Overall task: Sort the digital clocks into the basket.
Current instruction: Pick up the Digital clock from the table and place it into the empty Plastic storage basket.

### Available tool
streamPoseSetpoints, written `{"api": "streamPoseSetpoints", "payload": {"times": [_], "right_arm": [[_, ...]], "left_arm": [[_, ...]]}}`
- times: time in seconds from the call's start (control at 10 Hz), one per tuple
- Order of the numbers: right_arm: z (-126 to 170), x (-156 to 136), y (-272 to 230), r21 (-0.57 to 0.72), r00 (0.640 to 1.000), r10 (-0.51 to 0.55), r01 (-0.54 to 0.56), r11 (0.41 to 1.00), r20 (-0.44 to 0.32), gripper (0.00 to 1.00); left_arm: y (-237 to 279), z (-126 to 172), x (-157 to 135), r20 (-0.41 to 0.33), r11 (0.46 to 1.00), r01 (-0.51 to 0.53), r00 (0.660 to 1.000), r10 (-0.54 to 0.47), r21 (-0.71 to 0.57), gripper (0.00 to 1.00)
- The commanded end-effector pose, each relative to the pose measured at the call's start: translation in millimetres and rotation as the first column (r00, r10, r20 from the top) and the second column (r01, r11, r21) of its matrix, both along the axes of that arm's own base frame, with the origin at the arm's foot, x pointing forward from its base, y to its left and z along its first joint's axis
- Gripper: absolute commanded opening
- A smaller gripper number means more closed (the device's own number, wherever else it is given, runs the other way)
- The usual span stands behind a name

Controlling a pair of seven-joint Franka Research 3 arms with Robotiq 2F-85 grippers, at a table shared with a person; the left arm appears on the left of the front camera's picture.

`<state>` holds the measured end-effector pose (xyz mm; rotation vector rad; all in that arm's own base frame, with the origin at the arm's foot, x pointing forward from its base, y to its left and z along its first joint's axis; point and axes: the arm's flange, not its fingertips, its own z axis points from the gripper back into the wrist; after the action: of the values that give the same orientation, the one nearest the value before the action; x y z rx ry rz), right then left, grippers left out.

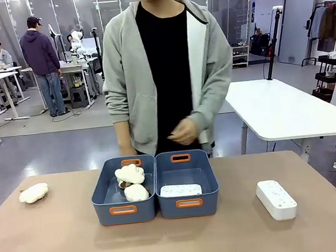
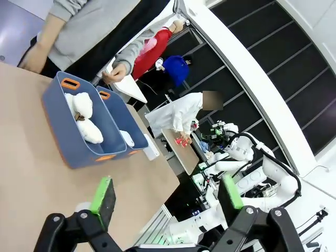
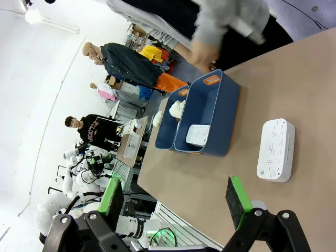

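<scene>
Frontally, one white rounded rectangular plastic digital clock [image 1: 276, 199] lies on the brown table [image 1: 60, 243], right of the blue rectangular plastic basket [image 1: 189, 203] holding another clock [image 1: 181, 190]. Left wrist: left gripper [image 2: 166, 194] spread wide, empty. Right wrist: right gripper [image 3: 174, 195] likewise, loose clock ahead; probably light, rigid, slick, so pinch its narrow sides.

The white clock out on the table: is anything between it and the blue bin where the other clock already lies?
Nothing visible. The loose clock lies on bare tabletop to the right of the basket, apart from it. Only the basket's own wall must be cleared, and the clock inside leaves free floor behind it.
</scene>
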<state>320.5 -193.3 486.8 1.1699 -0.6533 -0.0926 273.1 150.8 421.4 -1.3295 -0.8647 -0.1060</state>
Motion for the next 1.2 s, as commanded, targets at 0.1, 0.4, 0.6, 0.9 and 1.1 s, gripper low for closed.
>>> {"api": "streamPoseSetpoints", "payload": {"times": [0.1, 0.4, 0.6, 0.9, 1.1], "right_arm": [[1, -1, -1, 0.002, 1.0, 0.007, -0.007, 1.0, 0.015, 1.0], [20, 21, 27, -0.381, 0.985, -0.151, 0.106, 0.918, -0.089, 1.0], [18, 58, 70, -0.644, 0.953, -0.276, 0.135, 0.753, -0.123, 1.0], [-26, 117, 145, -0.787, 0.946, -0.276, 0.041, 0.616, -0.167, 1.0], [-64, 128, 181, -0.822, 0.944, -0.247, -0.043, 0.568, -0.219, 1.0]], "left_arm": [[1, 4, -2, 0.02, 1.0, -0.001, 1.0, 0.001, -0.009, 1.0], [1, 4, -2, 0.02, 1.0, -0.001, 1.0, 0.001, -0.009, 1.0], [1, 4, -2, 0.02, 1.0, -0.001, 1.0, 0.001, -0.009, 1.0], [1, 4, -2, 0.02, 1.0, -0.001, 1.0, 0.001, -0.009, 1.0], [1, 4, -2, 0.02, 1.0, -0.001, 1.0, 0.001, -0.009, 1.0]]}}
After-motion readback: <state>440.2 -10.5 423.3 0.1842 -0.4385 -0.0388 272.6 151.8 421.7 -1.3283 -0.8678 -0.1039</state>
